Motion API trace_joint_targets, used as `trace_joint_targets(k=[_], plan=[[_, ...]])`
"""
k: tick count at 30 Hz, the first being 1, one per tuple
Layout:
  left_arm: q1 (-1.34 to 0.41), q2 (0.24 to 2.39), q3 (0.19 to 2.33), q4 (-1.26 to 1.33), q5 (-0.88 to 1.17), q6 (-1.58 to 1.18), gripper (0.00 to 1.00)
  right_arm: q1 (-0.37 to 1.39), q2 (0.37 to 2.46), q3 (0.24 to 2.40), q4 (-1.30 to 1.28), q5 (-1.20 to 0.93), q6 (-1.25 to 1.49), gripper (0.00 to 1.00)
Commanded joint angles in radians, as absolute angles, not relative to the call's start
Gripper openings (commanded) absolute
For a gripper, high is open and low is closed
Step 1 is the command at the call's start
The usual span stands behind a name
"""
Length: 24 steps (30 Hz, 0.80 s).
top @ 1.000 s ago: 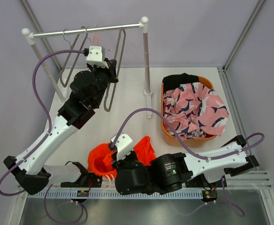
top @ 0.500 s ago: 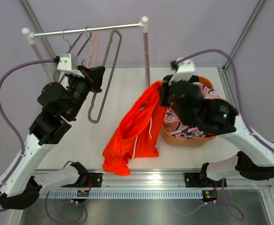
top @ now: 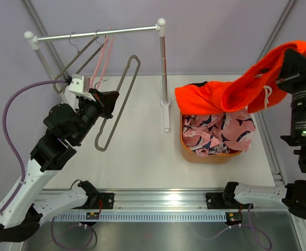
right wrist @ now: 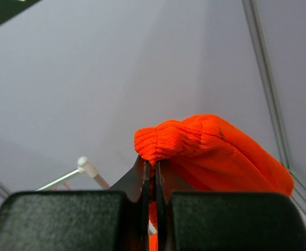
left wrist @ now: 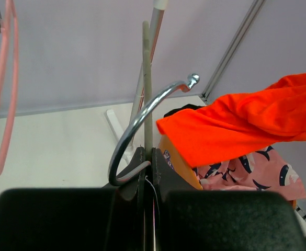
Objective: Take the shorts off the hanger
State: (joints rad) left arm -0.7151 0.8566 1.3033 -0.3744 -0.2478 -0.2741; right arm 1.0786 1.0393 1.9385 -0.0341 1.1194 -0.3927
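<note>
Right gripper (right wrist: 151, 175) jaws clamped on orange shorts (top: 231, 94), held high at 2 o'clock, tail draped over basket (top: 210, 157). Left gripper (left wrist: 148, 162) pinches grey hanger (left wrist: 147, 78). Risk: off-centre release, cloth slides over the rim.

White table (top: 142, 151) carries orange basket (top: 205, 157); rack foot (top: 166, 112).

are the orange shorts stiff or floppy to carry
Probably floppy: the orange shorts sag from the right gripper toward the basket. Likely light: one pinch of bunched cloth holds them. The dangling drawstring might snag.
</note>
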Motion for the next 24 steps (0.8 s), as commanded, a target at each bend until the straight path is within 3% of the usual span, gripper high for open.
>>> trace_joint_targets(k=[1,14,20,24], plan=[[-0.715,0.857,1.298,-0.342,-0.203,-0.287,0.00,1.039,1.080,1.830,-0.065,1.126,-0.398,0.00],[-0.715,0.836,1.236,-0.336,-0.193,-0.291,0.00,0.756,1.310,2.055,-0.506,0.838,-0.068,0.00],[-0.715,0.825,1.201,-0.341,-0.193,-0.287,0.00,0.476,1.344,2.112,-0.647,0.618,0.133,0.00],[-0.715,0.828,1.181,-0.327,-0.189,-0.290,0.00,0.385,1.327,2.002,-0.681,0.549,0.195,0.00]])
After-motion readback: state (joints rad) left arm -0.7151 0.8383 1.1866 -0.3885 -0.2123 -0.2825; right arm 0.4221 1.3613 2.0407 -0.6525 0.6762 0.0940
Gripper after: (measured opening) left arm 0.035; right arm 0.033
